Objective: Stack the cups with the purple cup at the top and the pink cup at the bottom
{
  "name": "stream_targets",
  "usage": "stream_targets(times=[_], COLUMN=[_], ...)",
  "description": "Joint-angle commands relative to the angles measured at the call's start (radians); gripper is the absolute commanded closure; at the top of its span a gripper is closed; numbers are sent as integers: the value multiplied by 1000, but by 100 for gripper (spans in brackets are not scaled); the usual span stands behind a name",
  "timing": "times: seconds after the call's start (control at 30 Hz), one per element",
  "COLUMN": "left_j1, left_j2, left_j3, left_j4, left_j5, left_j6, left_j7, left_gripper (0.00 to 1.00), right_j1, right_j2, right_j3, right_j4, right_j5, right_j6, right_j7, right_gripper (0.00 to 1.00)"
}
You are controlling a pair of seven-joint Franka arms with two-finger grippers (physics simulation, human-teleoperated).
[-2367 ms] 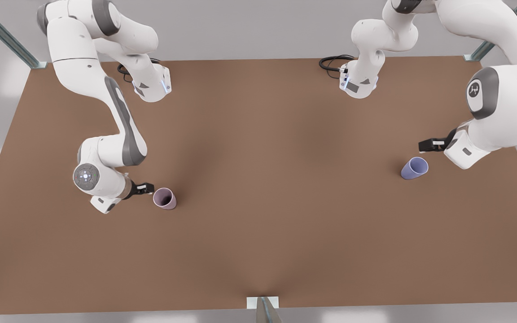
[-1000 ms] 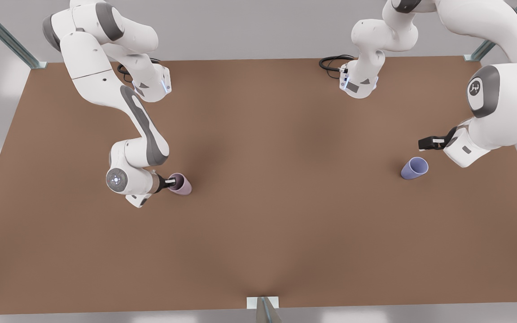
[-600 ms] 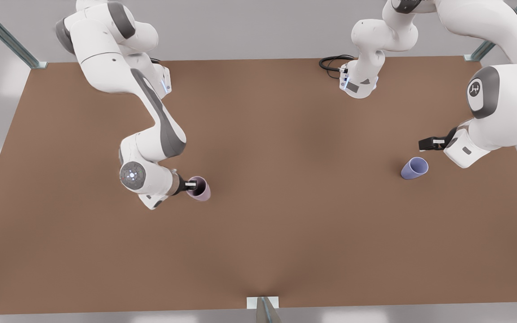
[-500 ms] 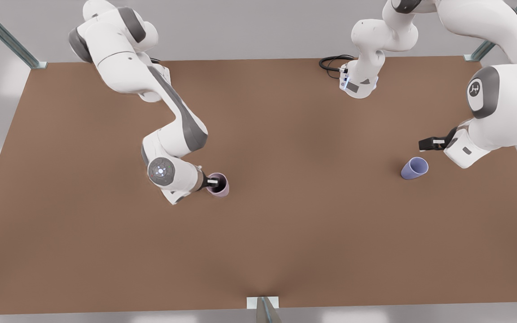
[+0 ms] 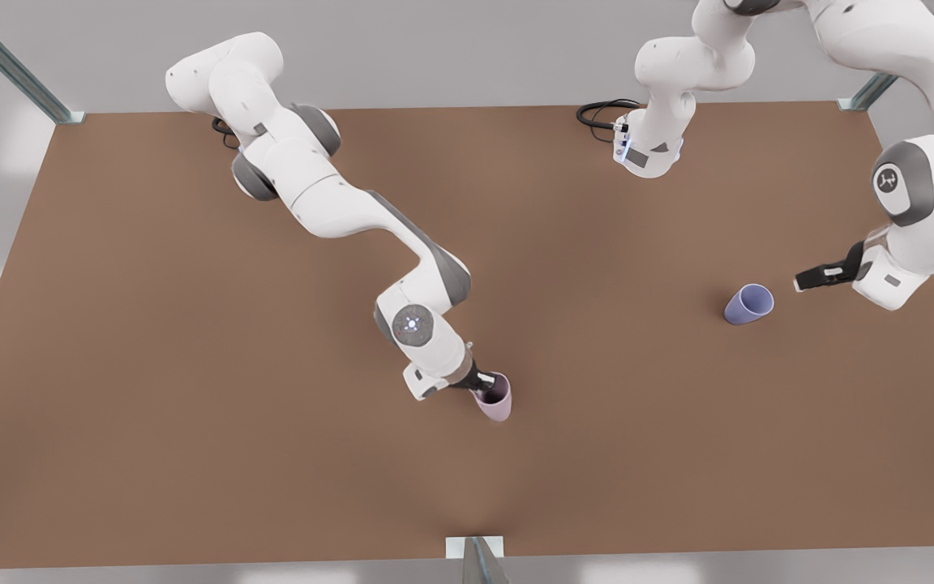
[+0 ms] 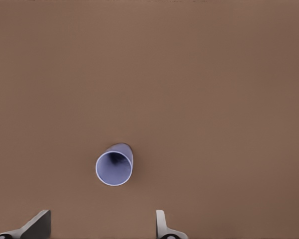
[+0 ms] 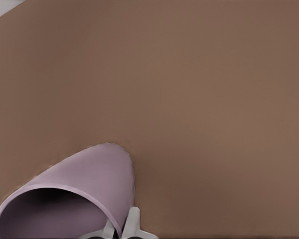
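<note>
The right hand (image 5: 481, 384) is clenched on the rim of the pink cup (image 5: 495, 401), near the middle of the brown surface (image 5: 191, 422) and a little toward its near edge in the front view. In the right wrist view its two fingertips (image 7: 133, 223) pinch the cup wall, one inside the dark mouth and one outside, so the pink cup (image 7: 74, 199) hangs from the grip with its mouth toward the camera and its body tapering away over bare surface (image 7: 214, 99). In the front view the cup looks tilted, base pointing down and toward the front view's right; whether the base touches the surface cannot be told. The white arm carrying this hand reaches in a long diagonal from the far corner at the front view's left. The left hand (image 5: 817, 277) hovers at the front view's right, released and holding nothing; in the left wrist view its two fingers (image 6: 162, 226) stand wide apart at the frame's edge with empty air between them. The purple cup (image 6: 114, 167) sits beyond those fingers, mouth open toward the wrist camera, its inside a darker blue. In the front view the purple cup (image 5: 748, 304) rests on the surface just beside the left hand, not touching it, and well apart from the pink cup
</note>
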Motion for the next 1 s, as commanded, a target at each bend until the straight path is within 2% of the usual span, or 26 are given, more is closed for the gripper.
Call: stream_targets(times=[0.0, 0.07, 0.53, 0.6, 0.9, 0.93, 0.97], left_j1=[-4, 16, 62, 74, 82, 83, 83], left_j2=[2, 6, 78, 93, 113, 113, 113], left_j3=[0, 0, 0, -1, 0, 0, 0], left_j4=[-8, -19, -39, -89, -102, -102, -102], left_j5=[0, 0, 3, 2, 2, 2, 2], left_j6=[10, 30, 214, 268, 288, 288, 288], left_j7=[0, -2, -38, -34, -26, -26, -26], left_gripper=[0, 0, 0, 0, 0, 0, 0], right_j1=[0, 5, 40, 40, 46, 54, 55], right_j2=[5, 21, 24, 17, 10, 10, 11], right_j3=[21, 41, 18, 5, 1, -1, -1], right_j4=[0, 0, -2, 1, 9, 11, 9], right_j5=[-6, -6, -51, -52, -133, -133, -133], right_j6=[-7, -47, -79, -93, -128, -128, -123], right_j7=[3, 4, 4, 4, 3, 3, 3], right_gripper=[79, 79, 79, 79, 79, 49, 35])
